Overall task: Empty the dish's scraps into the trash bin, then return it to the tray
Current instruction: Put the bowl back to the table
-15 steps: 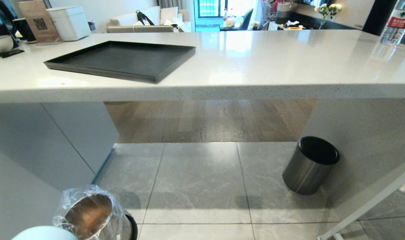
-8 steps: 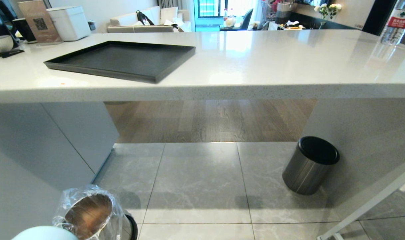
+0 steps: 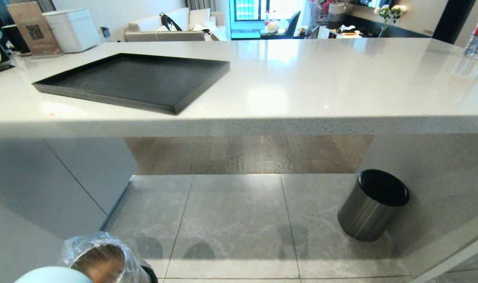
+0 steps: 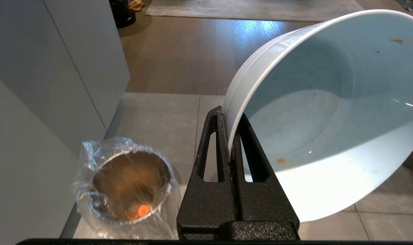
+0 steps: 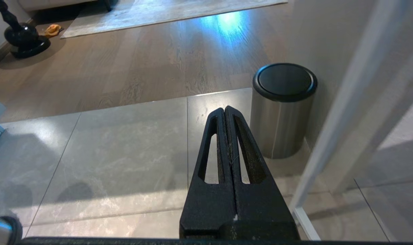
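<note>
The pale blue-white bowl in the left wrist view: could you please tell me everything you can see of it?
The pale blue-white bowl is round, smooth and glossy, like glazed ceramic, with faint ridges under its rim. It is tipped on its side, its mouth facing the camera, and emptied except for a few small orange smears. The left end effector pinches its rim, one finger inside, one outside. It hangs above the tiled floor, beside the lined steel trash bin, not touching it.

Home kitchen-living space: stone counter (image 3: 301,78), sofa (image 3: 164,27) behind, tiled floor (image 3: 231,228).
</note>
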Tool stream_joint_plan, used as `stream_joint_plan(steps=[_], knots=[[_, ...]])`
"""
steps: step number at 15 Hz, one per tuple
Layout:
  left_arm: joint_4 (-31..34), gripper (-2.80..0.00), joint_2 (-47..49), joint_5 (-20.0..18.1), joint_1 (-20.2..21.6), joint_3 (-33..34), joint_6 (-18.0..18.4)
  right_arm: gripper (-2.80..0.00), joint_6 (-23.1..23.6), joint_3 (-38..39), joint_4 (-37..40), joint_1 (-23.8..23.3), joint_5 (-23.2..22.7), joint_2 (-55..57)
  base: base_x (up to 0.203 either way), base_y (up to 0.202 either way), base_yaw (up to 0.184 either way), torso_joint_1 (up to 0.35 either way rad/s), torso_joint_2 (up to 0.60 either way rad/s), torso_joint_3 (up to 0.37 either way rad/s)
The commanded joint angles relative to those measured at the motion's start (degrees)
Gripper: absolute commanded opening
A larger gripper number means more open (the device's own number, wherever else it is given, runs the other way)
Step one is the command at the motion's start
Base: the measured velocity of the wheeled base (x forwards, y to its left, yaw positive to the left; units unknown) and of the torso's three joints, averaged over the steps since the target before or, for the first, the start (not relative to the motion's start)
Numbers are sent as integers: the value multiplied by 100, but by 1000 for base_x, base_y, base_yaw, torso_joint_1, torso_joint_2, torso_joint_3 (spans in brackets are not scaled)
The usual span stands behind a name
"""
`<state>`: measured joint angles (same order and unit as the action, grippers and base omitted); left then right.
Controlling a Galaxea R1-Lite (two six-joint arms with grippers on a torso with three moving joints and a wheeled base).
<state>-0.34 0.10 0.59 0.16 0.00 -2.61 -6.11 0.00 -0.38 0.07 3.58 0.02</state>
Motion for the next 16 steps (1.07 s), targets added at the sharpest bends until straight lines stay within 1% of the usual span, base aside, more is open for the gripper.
stream_joint_plan(steps=[1, 3, 4, 16], knots=[[-1, -280, 8, 3, 2, 0, -3, -280, -4, 0, -1, 1, 2, -2, 194, 0, 1, 3, -2, 2], [-1, -280, 8, 3, 2, 0, -3, -280, -4, 0, -3, 1, 2, -2, 175, 0, 2, 5, 4, 2], [-1, -280, 4, 3, 2, 0, -3, -280, -4, 0, 3, 1, 2, -2, 60, 0, -1, 17, 4, 2], [-1, -280, 7, 3, 2, 0, -3, -280, -4, 0, 3, 1, 2, -2, 0, 0, 0, 0, 0, 0]])
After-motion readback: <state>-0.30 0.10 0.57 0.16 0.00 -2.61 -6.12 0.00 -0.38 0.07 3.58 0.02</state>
